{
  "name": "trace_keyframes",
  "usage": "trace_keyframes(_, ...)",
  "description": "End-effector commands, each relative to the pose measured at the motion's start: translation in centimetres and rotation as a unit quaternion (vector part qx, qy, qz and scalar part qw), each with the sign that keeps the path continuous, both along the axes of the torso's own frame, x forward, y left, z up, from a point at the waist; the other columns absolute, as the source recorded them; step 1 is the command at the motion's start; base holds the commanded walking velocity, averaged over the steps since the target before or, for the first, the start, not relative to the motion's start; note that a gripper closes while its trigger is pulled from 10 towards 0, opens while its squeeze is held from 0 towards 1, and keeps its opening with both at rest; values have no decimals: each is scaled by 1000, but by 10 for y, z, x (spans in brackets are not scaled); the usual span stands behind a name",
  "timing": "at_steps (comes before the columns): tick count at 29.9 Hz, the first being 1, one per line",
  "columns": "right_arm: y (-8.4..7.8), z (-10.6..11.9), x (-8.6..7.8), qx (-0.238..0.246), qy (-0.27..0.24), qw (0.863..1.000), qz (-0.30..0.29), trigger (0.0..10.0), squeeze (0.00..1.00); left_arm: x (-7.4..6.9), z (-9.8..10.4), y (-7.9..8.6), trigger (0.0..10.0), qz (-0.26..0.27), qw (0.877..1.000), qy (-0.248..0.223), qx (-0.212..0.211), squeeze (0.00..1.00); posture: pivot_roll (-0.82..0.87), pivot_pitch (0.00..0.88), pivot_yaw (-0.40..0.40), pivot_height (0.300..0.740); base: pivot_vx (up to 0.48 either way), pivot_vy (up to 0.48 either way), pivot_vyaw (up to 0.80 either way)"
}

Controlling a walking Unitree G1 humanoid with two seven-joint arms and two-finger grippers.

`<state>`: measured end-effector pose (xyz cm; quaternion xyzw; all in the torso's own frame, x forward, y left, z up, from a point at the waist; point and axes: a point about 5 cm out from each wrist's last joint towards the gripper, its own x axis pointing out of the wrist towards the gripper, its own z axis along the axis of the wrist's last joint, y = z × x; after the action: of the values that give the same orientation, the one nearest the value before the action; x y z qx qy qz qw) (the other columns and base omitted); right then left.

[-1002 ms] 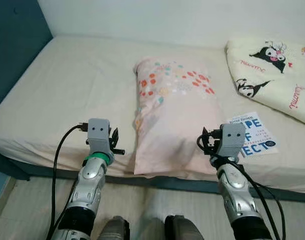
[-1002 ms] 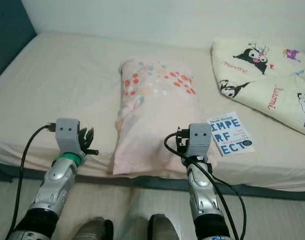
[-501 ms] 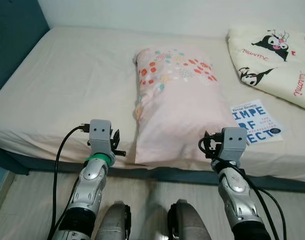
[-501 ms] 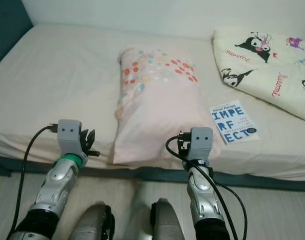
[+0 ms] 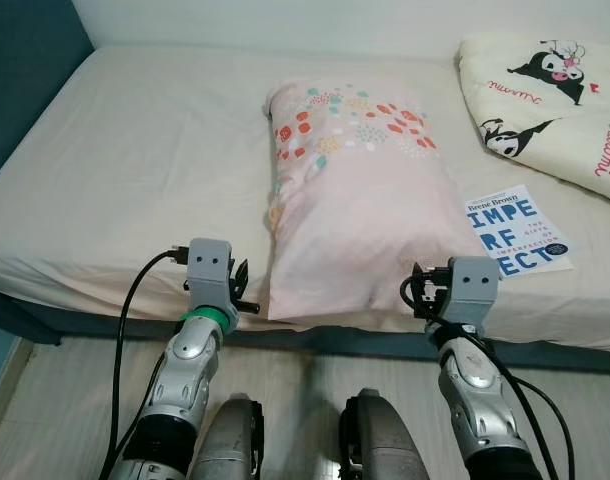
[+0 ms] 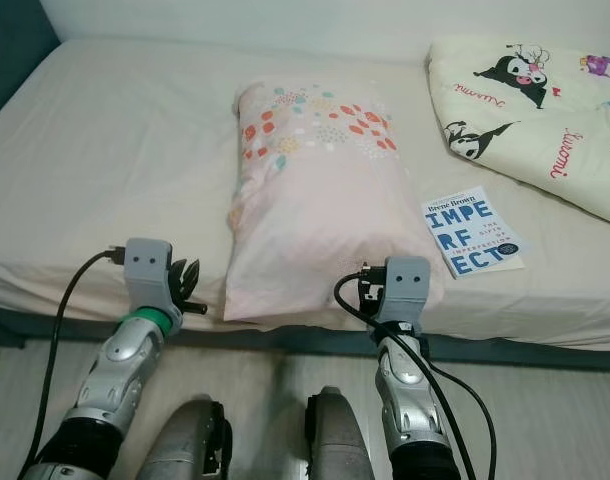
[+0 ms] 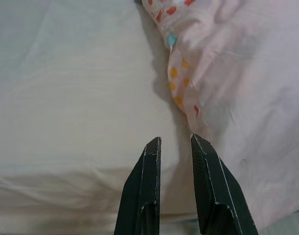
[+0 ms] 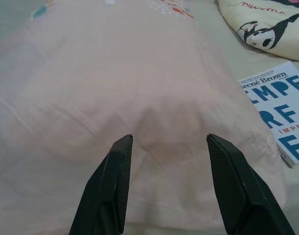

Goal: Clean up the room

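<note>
A pink pillow [image 5: 355, 200] with coloured dots lies lengthwise on the bed [image 5: 135, 160], its near end at the mattress edge. A white book [image 5: 515, 232] with blue letters lies flat just right of it. My left gripper [image 7: 175, 140] hovers at the mattress edge beside the pillow's left near corner, its fingers nearly together and holding nothing. My right gripper [image 8: 169, 137] is open and points at the pillow's near right end, with the pillow [image 8: 139, 83] lying beyond its fingers and nothing between them.
A cream blanket [image 5: 545, 80] with cartoon prints is bunched at the bed's far right. A dark blue wall [image 5: 25, 70] runs along the left. Light floor [image 5: 55, 400] lies below the mattress edge, where my two feet [image 5: 305, 440] stand.
The whole picture has shifted as the camera moved, so the bed sits higher in the picture. Both grippers keep the same pose and finger opening, now at the mattress edge.
</note>
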<state>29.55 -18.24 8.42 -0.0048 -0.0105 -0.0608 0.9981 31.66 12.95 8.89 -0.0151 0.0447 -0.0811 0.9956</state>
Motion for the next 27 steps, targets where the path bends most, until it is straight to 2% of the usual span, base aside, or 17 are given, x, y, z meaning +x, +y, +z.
trace_keyframes(1,-2,-5,-4,2,13,1000,-7,10000,0,-5,-9,3,10000,3,1000,20,2,0,32,207,65,627,0,0,0)
trace_keyframes(14,-8,12,3,-17,-10,1000,-9,10000,0,-7,-5,10,10000,26,1000,6,-17,0,13,229,50,627,0,0,0)
trace_keyframes(16,-12,28,7,-22,-45,999,-8,10000,0,-5,2,11,10000,28,999,-11,-36,0,4,229,46,622,0,0,0)
trace_keyframes(18,-13,34,8,-24,-61,998,-8,10000,0,-4,6,11,10000,31,998,-20,-43,0,4,229,46,617,0,0,0)
trace_keyframes(19,-16,45,10,-31,-83,996,-12,10000,0,-1,16,17,10000,51,996,-54,-53,0,6,227,43,608,0,0,0)
trace_keyframes(21,-19,53,12,-35,-100,994,-14,10000,0,0,23,20,10000,60,993,-73,-65,0,8,226,41,598,0,0,0)
trace_keyframes(27,-22,66,15,-38,-132,990,-13,10000,0,1,27,20,10000,57,993,-77,-73,0,10,224,38,594,0,0,0)
